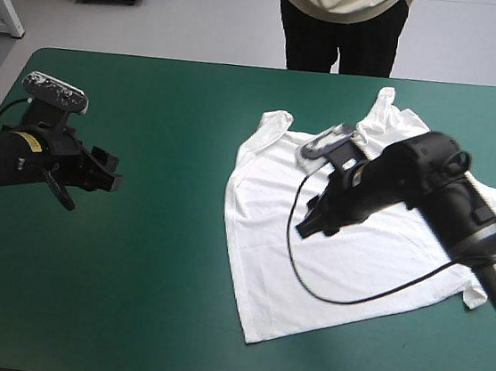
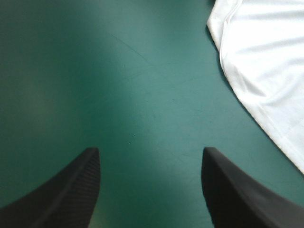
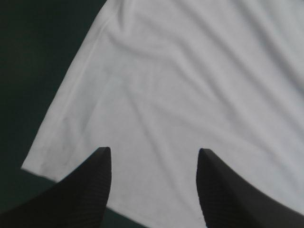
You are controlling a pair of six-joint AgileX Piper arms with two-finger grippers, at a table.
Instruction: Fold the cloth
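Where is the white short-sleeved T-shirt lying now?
High view: the white short-sleeved T-shirt lies spread on the teal-green table's right half, beneath the right gripper.

I count one white T-shirt (image 1: 257,267) on one counter (image 1: 128,297) with a teal-green cover. I have two hands: my left hand (image 2: 149,152) is one, off beside the T-shirt, and my right hand (image 3: 154,151) is the other, over the T-shirt. Each has two black fingers (image 2: 71,190), four in all.
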